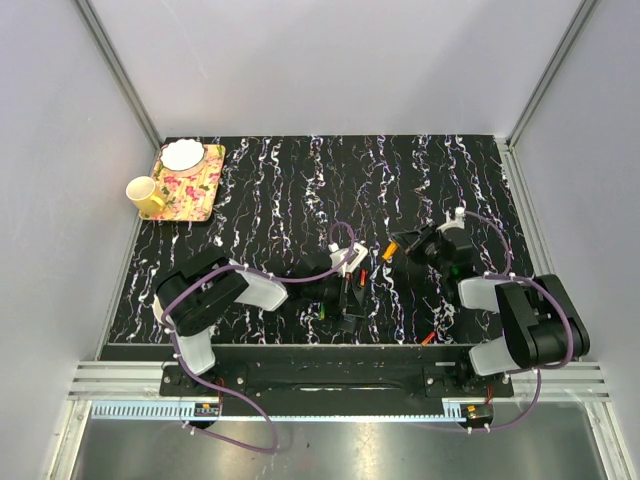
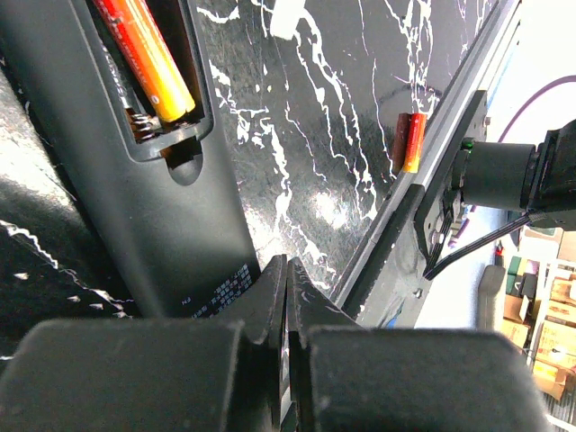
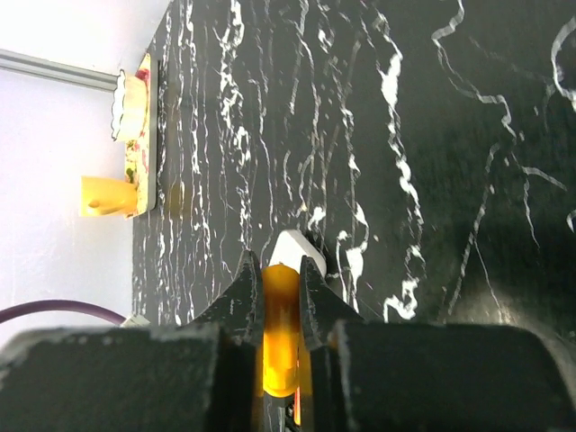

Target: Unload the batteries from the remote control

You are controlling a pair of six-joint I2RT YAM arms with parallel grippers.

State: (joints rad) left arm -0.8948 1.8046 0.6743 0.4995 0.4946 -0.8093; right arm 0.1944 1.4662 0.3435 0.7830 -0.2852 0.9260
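Mid-unload, by the look of it. Clamped between the narrow-set fingers of the right gripper [image 3: 281,270]: a plain yellow-orange object [image 3: 280,328], gripped along its length and held over the black marbled table [image 3: 450,135]. From the top camera, sits just right of the remote control [image 2: 171,225], apart from it.

Left gripper [image 2: 286,292] down at the remote's near end, jaws pressed almost together with only a slit between. Cannot tell whether pinching the casing's edge or merely bracing beside it.

Cover off, compartment open. Lying inside: one red-and-orange battery [image 2: 148,49] (the slot beside it empty, its spring bare). Resting on the table near its front edge, well apart from the remote: one loose battery [image 2: 409,142].

Next, most likely: bring the yellow-orange object to the remote, to work out the remaining battery. Calls for the object worked under the free end, opposite the spring, with the remote kept pinned by the other arm.

Off in the far left corner, not involved: flowered tray [image 1: 195,195], yellow cup [image 1: 143,195], white dish [image 1: 182,155].
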